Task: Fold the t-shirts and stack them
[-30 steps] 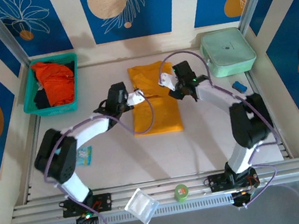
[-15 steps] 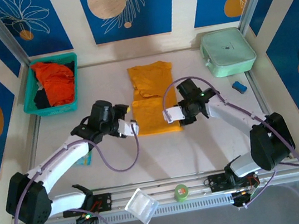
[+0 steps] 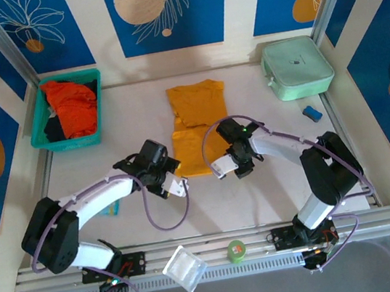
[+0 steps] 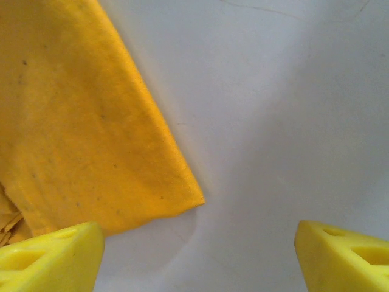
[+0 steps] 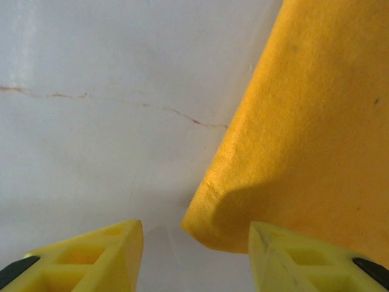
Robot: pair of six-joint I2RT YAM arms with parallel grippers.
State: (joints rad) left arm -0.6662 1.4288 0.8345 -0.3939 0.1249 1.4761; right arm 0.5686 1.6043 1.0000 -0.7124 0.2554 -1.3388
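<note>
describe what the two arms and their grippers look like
The left arm and right arm both have white link shells, black joints and a purple cable looping alongside. The left gripper and right gripper have blocky bright yellow fingers with triangular cut-outs; the right one's show black parts at their outer sides.

Golden mustard-yellow cloth t-shirt (image 4: 79, 121): cut off at wrist views' edges.
Bright red-orange cloth t-shirt (image 3: 74, 105): bunched, outline unreadable.
</note>
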